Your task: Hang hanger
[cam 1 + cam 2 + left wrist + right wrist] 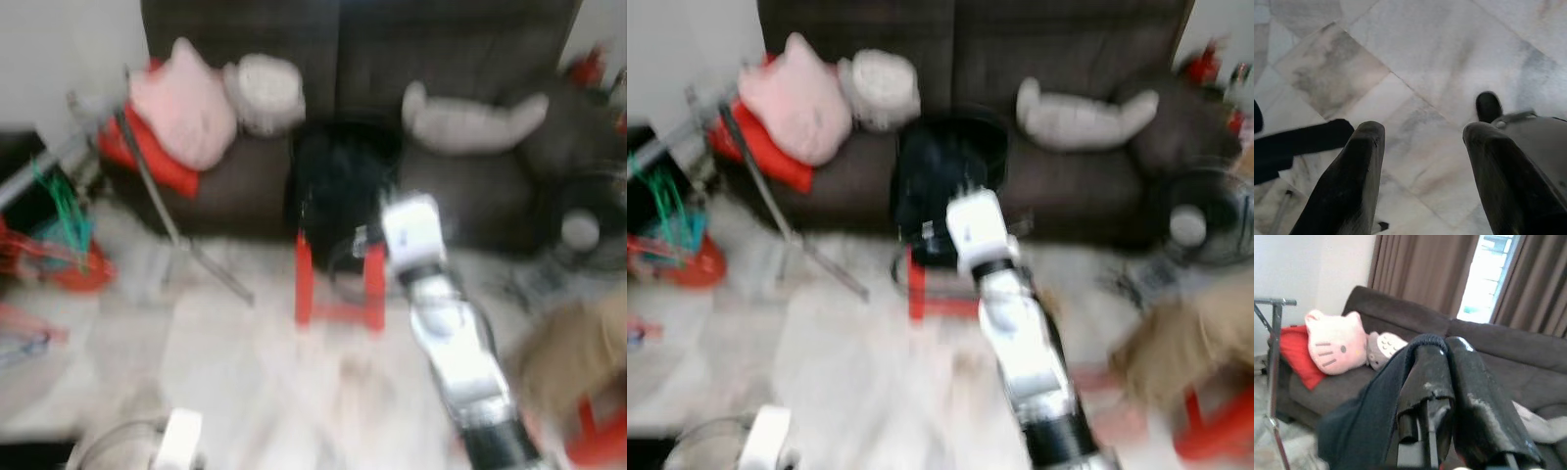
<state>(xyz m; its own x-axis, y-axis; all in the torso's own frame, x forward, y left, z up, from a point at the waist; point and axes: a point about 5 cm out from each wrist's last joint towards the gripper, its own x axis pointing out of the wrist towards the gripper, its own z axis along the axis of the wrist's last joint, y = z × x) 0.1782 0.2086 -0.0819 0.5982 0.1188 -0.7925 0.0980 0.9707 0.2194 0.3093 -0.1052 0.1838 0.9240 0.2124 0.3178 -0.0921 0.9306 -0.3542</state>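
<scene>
My right arm [446, 333] reaches forward towards the sofa. Its gripper [1444, 347] is shut, the two black fingers [1425, 377] pressed together. A dark navy garment [1371, 411] hangs from them, draped along one side; no hanger shows in it. In the head views the garment [338, 176] is a dark mass in front of the sofa, above a red stool [338, 289]. A metal clothes rack [147, 186] stands at the left, its pole [1273, 357] close by. My left gripper [1422, 132] hangs open over the marble floor [1440, 54].
A brown sofa [470, 59] holds a pink cat cushion [186, 103], a red cushion [147, 157] and grey plush toys [470, 117]. Green and red hangers [59, 220] lie at the left. A fan [583, 230] and a person's leg in tan trousers are at the right.
</scene>
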